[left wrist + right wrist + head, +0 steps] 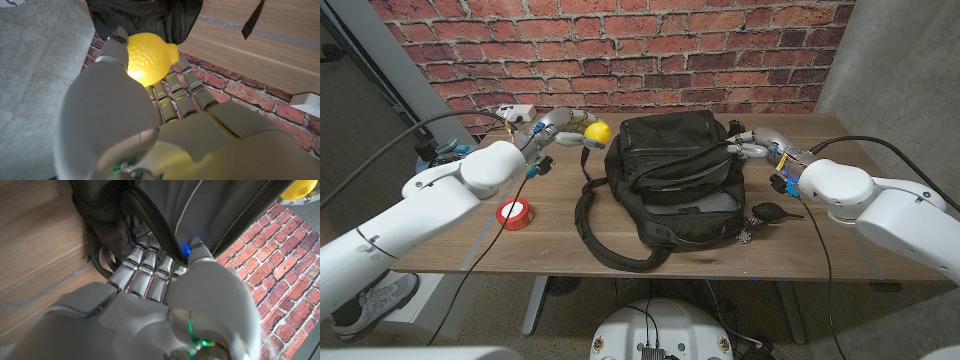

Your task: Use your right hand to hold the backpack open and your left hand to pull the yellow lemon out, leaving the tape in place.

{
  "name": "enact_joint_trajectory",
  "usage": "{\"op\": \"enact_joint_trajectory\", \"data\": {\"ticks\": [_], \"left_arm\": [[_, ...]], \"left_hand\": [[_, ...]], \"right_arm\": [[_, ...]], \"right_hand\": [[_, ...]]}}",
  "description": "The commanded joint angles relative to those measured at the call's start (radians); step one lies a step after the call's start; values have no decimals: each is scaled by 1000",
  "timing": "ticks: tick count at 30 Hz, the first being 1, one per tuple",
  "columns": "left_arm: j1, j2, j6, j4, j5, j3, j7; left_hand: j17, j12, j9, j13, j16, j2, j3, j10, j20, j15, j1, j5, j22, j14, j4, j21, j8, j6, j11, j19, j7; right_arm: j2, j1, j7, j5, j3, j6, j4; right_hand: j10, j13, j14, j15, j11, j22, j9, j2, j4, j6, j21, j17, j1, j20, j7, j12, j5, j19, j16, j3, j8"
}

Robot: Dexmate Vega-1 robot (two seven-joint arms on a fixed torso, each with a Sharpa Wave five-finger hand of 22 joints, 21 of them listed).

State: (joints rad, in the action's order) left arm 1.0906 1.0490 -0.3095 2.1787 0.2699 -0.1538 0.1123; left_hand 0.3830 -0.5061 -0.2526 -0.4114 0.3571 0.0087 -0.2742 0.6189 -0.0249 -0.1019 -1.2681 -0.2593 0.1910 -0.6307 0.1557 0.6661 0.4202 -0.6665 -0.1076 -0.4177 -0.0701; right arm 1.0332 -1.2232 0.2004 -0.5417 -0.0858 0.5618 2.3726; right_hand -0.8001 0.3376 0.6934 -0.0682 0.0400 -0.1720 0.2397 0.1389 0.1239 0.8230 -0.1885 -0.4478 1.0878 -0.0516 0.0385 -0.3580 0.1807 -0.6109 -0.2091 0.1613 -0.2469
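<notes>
- Yellow and dimpled, the lemon [597, 132] sits in our left hand [560, 128], already out of the backpack [675, 165] and held just off the bag's 9 to 10 o'clock side, above the table [550, 235].
- In the left wrist view the lemon [148, 57] is pinched at the fingertips, the thumb on one flank and the other fingers [186, 82] under it; our left hand [150, 125] has it by the tips, not deep in the palm.
- We judge it light and firm, probably a hollow plastic prop; its pebbled skin should give fair friction, but the oval shape could roll out of a tip pinch, so a hold across the widest middle looks safest.
- Black soft fabric, the backpack slumps at table centre; our right hand [752, 143] is at its 3 o'clock edge. The right wrist view shows our right hand [165, 285] with fingers [145, 262] curled around a dark strap or rim of the backpack [210, 210], grasping it.
- Red tape [514, 213] lies on the table at about 8 o'clock from the bag, well apart from it, outside rather than inside.
- A small white box [515, 111] rests near the wall at 10 o'clock, and a black object [775, 210] lies at 4 o'clock.
</notes>
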Motion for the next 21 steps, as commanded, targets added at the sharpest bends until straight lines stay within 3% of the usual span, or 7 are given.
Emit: {"op": "enact_joint_trajectory", "data": {"ticks": [1, 7, 21], "left_arm": [[-37, 0, -7, -17, 1, -36, 3], [-43, -9, -6, -26, -3, -44, 23], [-37, -34, -12, -42, -6, -49, 74]], "left_hand": [[5, -28, -86, -206, -4, 88, -15, 15, -2, 5, 13, -5, 0, -5, -5, 6, 76, -107, 6, 3, 91], [6, -27, -85, -207, -6, 88, -15, 14, -2, 4, 15, -5, 0, -6, -5, 7, 76, -106, 5, 3, 91], [9, -24, -84, -206, -10, 88, -17, 14, -2, 4, 16, -5, 0, -7, -3, 10, 76, -104, 2, 4, 91]], "right_arm": [[78, -33, -100, -148, 108, 54, 17], [103, -42, -142, -185, 134, 48, 2], [122, -90, -176, -226, 200, 49, -4]], "right_hand": [[36, -2, -24, -76, -9, -3, 8, 6, 7, -27, 4, -6, -4, 4, -10, 19, 1, 16, 2, 3, 11], [98, -7, -65, -55, -22, -4, 13, 7, 12, -62, 4, -8, -1, 14, -13, 49, 2, 39, 8, 7, 24], [142, -12, -109, -42, -29, -4, 12, 9, 21, -98, 2, -6, 11, 17, -15, 73, 3, 59, 12, 15, 38]]}}
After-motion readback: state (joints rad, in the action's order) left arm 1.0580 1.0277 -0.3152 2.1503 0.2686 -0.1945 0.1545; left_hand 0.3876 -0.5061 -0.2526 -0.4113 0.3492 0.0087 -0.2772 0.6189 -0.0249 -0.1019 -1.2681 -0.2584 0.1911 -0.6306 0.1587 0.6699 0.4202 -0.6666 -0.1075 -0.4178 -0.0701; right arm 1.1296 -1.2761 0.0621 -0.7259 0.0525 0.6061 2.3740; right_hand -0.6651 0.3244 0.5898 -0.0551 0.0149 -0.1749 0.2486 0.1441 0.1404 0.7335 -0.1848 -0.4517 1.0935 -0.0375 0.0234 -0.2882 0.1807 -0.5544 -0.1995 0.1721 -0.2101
